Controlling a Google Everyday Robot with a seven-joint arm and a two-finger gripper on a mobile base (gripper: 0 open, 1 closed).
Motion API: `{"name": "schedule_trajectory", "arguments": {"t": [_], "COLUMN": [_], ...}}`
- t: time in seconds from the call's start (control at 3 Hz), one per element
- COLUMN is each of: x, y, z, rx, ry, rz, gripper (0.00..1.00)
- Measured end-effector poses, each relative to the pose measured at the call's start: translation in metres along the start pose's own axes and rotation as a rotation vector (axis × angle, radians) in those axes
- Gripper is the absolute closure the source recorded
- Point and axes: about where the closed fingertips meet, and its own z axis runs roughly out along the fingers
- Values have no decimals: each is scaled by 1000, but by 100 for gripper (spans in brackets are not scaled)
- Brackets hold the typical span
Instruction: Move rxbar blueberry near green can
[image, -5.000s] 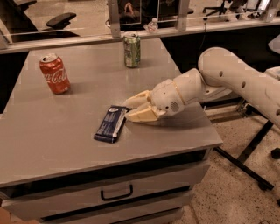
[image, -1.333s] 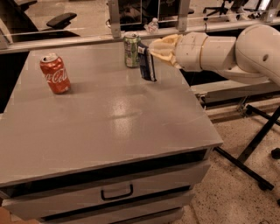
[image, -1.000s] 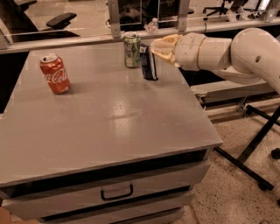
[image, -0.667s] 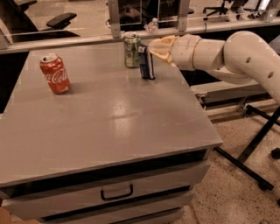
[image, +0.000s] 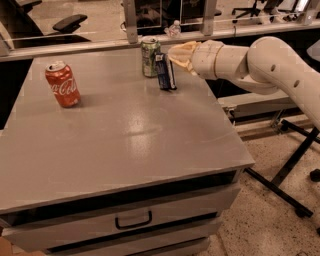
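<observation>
Rxbar blueberry (image: 165, 73) moved beside green can (image: 150, 57), upright, at pincer (image: 175, 54) tip.

Dark navy bar (image: 165, 72) with white patches is standing on end, leaning slightly, just right of the can (image: 150, 57). The can's pale green and silver, and upright. The gripper (image: 176, 53) is right by the bar's top.

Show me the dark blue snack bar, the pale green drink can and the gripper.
dark blue snack bar (image: 166, 75), camera view, wrapper middle.
pale green drink can (image: 149, 60), camera view, side wall.
gripper (image: 175, 52), camera view, its tip, beside the bar's top.
</observation>
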Motion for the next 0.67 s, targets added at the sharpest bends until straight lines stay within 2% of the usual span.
{"name": "schedule_trajectory", "arguments": {"t": [0.33,0.67], "x": [4,5], "y": [0,0], "z": [1,-2], "rx": [9,21], "ry": [22,43], "rz": [6,6], "gripper": [15,0]}}
